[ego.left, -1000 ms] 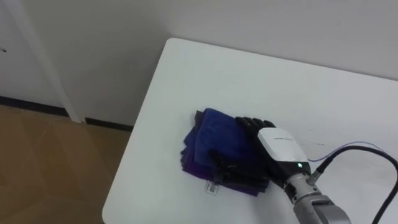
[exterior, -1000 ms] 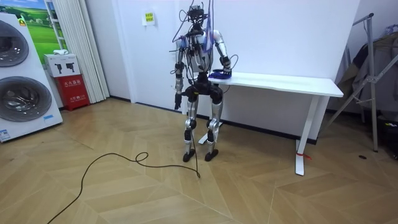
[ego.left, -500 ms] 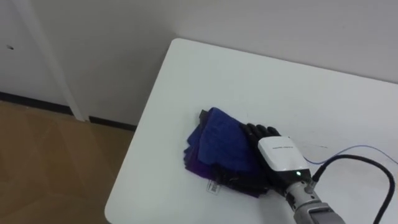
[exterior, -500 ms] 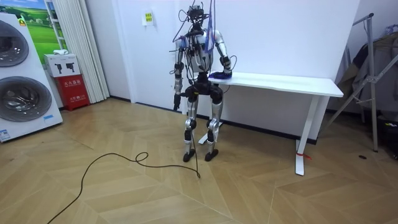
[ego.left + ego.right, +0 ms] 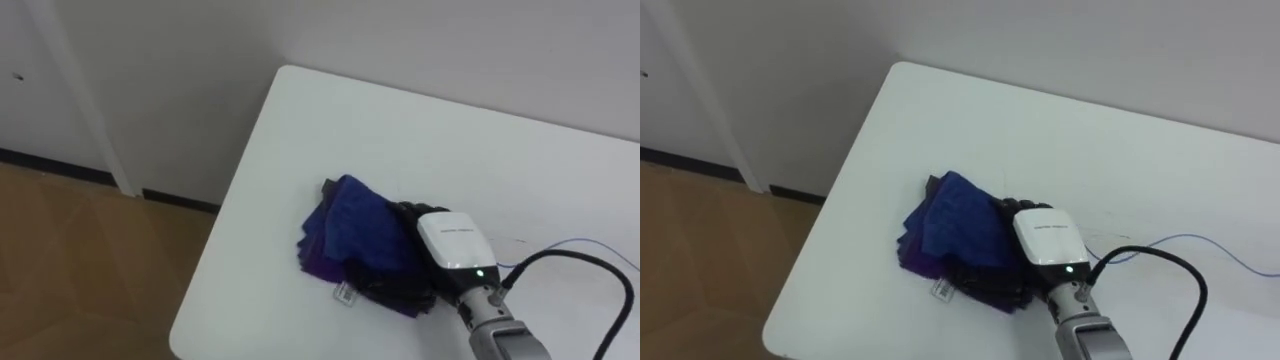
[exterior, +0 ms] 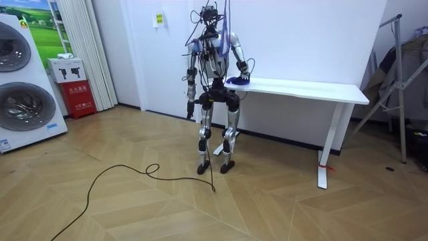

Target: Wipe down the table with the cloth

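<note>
Surface (image 5: pixel 400 130) wiping seemed partway: right hand (image 5: pixel 452 243) lay flat, fingers curling, pressing bunched blue cloth (image 5: pixel 352 225) near left end; far stretch probably not yet wiped.

The right hand (image 5: pixel 447 243) is covered on its back by a smooth white plate with rounded corners, on which a short line of small grey print is carried. The fingers (image 5: pixel 420 211) are black. A small green light is lit at the plate's wrist end. The wrist below is built of grey metal rings. A thick black cable is attached at the wrist, and a thin blue wire is seen beside it. In the room view the limbs are seen as silver-grey with dark joints. What may be a bundle of wires is gathered about the head, though it is too small to be made out.
</note>
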Motion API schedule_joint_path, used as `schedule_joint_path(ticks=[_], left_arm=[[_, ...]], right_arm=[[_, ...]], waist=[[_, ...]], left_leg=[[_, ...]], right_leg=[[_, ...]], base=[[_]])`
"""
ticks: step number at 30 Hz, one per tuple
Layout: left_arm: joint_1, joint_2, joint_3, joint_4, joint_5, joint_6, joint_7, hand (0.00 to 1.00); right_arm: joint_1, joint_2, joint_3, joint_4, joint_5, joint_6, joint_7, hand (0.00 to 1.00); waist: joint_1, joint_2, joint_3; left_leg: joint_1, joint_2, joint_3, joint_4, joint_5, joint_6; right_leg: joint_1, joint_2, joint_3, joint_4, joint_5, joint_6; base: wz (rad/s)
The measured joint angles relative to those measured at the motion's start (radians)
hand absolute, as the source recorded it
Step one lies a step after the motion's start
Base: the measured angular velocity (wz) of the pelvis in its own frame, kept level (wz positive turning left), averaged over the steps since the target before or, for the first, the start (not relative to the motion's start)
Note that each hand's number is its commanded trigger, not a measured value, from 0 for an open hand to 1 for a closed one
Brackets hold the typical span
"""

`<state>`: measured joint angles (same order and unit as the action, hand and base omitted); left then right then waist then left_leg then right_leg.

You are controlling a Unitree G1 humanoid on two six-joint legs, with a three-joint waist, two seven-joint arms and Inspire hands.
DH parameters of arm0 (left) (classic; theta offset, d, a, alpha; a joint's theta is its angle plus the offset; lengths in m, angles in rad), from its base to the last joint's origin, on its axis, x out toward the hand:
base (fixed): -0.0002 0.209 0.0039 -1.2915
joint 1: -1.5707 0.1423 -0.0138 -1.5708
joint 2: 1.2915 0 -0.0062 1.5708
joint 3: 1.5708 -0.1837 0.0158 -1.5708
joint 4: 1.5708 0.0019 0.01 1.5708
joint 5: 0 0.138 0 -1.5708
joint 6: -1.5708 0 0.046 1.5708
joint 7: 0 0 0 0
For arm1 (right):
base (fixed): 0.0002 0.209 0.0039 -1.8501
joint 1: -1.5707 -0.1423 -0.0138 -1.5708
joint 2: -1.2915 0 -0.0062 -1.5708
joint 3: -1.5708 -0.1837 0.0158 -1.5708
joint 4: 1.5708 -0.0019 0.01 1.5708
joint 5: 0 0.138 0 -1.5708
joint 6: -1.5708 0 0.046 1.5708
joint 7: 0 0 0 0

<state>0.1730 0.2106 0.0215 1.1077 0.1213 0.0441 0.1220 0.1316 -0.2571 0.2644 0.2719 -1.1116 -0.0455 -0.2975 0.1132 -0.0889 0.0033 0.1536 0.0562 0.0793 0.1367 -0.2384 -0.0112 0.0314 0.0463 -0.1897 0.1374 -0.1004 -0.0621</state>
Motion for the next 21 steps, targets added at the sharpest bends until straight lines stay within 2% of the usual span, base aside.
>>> schedule_joint_path(ticks=[8,13,21], left_arm=[[-0.001,0.000,0.015,-0.004,0.000,0.001,0.000,0.00],[-0.003,0.000,0.016,-0.016,-0.001,0.000,0.000,0.00],[-0.005,0.000,0.024,-0.016,-0.009,-0.001,0.000,0.00]], right_arm=[[0.003,0.000,-0.013,0.021,0.013,-0.010,-0.055,1.00],[0.007,0.000,-0.014,0.028,0.014,-0.009,-0.061,1.00],[0.001,0.000,-0.017,0.036,0.016,-0.011,-0.062,1.00]], waist=[[0.001,0.001,-0.0025],[0.000,0.004,-0.0103],[-0.001,0.004,-0.0104]], left_leg=[[0.013,-0.002,-0.001,0.000,0.000,0.000],[0.015,-0.004,-0.001,0.000,0.000,0.000],[0.015,-0.004,-0.001,0.000,0.000,0.000]], right_leg=[[0.020,-0.005,-0.014,-0.004,-0.004,0.005],[0.021,-0.008,-0.016,-0.002,-0.004,0.006],[0.023,-0.008,-0.016,-0.002,-0.005,0.006]], base=[[0.05],[0.00],[0.00]])
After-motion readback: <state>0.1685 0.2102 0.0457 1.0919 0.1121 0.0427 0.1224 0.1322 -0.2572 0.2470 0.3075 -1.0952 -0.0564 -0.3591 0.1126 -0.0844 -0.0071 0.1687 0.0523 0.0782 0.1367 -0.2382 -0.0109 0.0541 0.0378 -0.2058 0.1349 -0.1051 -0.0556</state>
